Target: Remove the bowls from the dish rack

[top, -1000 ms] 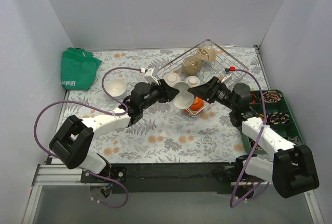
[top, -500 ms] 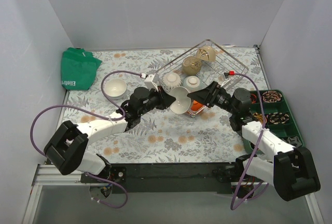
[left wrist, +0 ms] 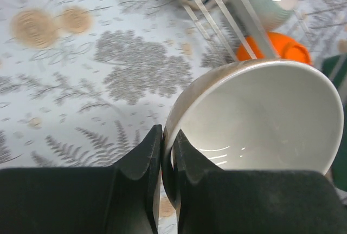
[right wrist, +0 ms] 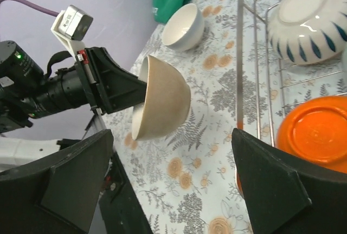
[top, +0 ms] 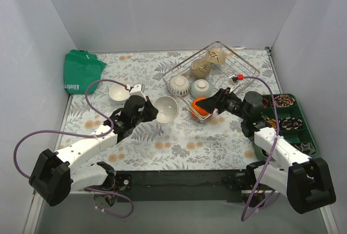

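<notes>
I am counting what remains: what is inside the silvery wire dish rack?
The rack holds five ceramic bowls: two beige, one striped white, one pale green, one orange at the near corner. The open right gripper covers part of it; anything beneath is hidden.

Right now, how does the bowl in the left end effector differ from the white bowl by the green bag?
The beige bowl is pinched by its rim in the left end effector, off the table; the white bowl rests on it, untouched. The beige bowl is tipped sideways; the white bowl sits upright. Both are empty and outside the dish rack.
</notes>
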Tool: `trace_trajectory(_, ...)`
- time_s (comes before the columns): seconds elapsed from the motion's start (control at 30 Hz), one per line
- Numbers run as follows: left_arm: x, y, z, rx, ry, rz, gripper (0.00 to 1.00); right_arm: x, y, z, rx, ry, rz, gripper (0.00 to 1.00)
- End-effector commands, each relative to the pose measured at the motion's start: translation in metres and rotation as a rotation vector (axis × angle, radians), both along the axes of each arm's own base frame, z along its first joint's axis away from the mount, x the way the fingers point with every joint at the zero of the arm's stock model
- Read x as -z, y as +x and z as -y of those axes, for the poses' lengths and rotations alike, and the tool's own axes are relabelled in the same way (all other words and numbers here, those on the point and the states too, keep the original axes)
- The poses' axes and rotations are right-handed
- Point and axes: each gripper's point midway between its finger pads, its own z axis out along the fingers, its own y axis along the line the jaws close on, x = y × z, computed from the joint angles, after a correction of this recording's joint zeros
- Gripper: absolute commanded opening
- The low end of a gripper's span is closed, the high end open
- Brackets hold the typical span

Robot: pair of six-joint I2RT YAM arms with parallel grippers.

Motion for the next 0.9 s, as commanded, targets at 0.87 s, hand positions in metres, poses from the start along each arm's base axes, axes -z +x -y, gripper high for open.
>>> trace_trajectory(0.87,0.078,0.088,-0.115,-0.253,0.148,-0.331,0.00,0.016,0.021,0.035,0.154,-0.338,0.151,0.99)
